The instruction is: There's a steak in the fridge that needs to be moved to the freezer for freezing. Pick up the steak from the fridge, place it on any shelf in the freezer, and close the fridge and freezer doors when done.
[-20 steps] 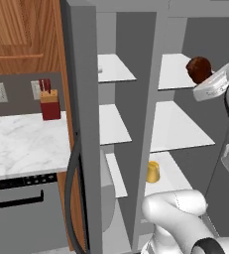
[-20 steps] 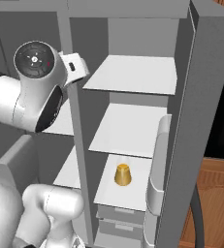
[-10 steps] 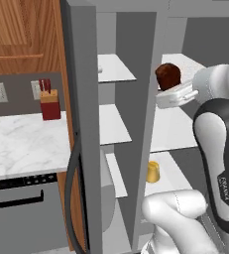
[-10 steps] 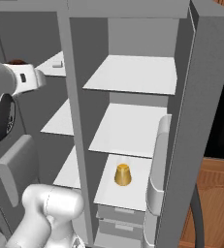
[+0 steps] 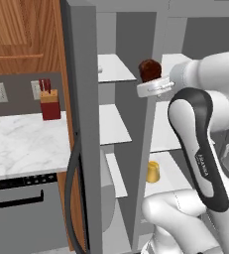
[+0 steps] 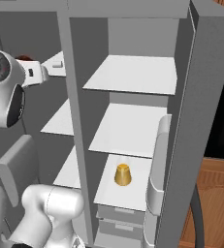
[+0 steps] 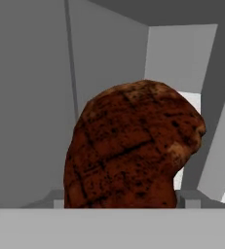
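The gripper (image 5: 153, 83) is holding the steak (image 5: 149, 70) aloft, pinching it from behind so that the dark red-brown lump is sticking forward out of the hand; in the hand view the steak (image 7: 133, 151) is looming directly ahead of the fingers, whose tips are hidden behind it. The hand is sitting level with the upright divider between the two compartments, with the freezer (image 5: 115, 149) lying just beyond it on its far side and the fridge (image 6: 133, 121) on its near side.

To do this step well, the arm is probably best carrying the steak clear past the divider before lowering, keeping the grip firm and level, and setting down on bare shelf rather than at the lip.

Containers: the top freezer shelf (image 5: 113, 68), nearest the hand, is bearing a small pale item whose nature cannot be told. Well below the hand, a fridge shelf is holding a yellow cup-shaped thing (image 6: 122, 175). The grey drawers (image 6: 118, 218) beneath are shut, their contents hidden.
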Robot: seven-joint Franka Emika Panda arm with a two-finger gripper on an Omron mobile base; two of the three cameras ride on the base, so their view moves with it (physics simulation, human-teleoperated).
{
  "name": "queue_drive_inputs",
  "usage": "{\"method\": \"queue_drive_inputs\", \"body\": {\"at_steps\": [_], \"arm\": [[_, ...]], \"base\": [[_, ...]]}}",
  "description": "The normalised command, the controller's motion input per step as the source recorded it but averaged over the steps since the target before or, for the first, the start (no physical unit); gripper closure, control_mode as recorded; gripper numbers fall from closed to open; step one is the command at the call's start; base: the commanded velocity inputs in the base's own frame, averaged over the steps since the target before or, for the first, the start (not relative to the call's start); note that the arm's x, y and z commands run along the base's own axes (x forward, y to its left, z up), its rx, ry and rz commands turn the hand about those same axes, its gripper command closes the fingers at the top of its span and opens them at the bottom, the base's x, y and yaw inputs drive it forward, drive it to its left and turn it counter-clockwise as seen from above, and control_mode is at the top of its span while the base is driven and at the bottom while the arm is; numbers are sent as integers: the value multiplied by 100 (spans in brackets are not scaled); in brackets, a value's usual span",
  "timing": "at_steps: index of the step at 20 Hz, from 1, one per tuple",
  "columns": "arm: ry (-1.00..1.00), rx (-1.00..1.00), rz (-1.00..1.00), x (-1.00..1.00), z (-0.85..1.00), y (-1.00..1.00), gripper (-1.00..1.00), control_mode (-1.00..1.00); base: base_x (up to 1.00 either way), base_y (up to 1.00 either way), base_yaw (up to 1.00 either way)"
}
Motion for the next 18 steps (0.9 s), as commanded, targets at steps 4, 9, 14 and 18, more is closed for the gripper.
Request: {"method": "queue_drive_inputs", "body": {"at_steps": [4, 9, 14, 18], "arm": [[0, 0, 2, 57, 0, 23, 100, -100], [4, 0, 0, 57, 0, 21, 100, -100], [8, 0, 0, 72, 0, 0, 100, -100], [4, -1, 0, 57, -19, 9, 100, -100]], "base": [[0, 0, 0], [0, 0, 0], [0, 0, 0], [0, 0, 0]]}}
